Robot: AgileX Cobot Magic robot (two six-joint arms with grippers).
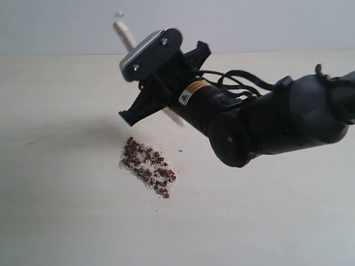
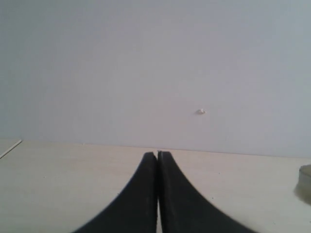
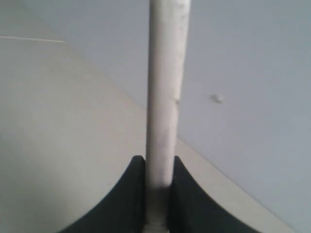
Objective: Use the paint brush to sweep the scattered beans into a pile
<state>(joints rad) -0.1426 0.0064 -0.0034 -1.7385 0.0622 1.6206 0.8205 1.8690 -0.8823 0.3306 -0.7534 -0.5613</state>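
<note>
The right tool (image 3: 158, 164) is closed narrowly on the pale handle of the paint brush (image 1: 124, 34), which is held clear above the surface (image 1: 61, 216). The pile (image 1: 147, 166) lies below it, nearer and slightly left, its long axis running far-left to near-right. The left tool (image 2: 157, 156) is shut and empty. The bristles cannot be made out.

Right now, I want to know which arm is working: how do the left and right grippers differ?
The left gripper is shut on nothing, with its jaws touching. The right gripper is shut on the brush, and the handle holds its jaws apart. The exterior view shows the right one raised off the table near the pile. The left one is outside that view. Both are black and curved.
</note>
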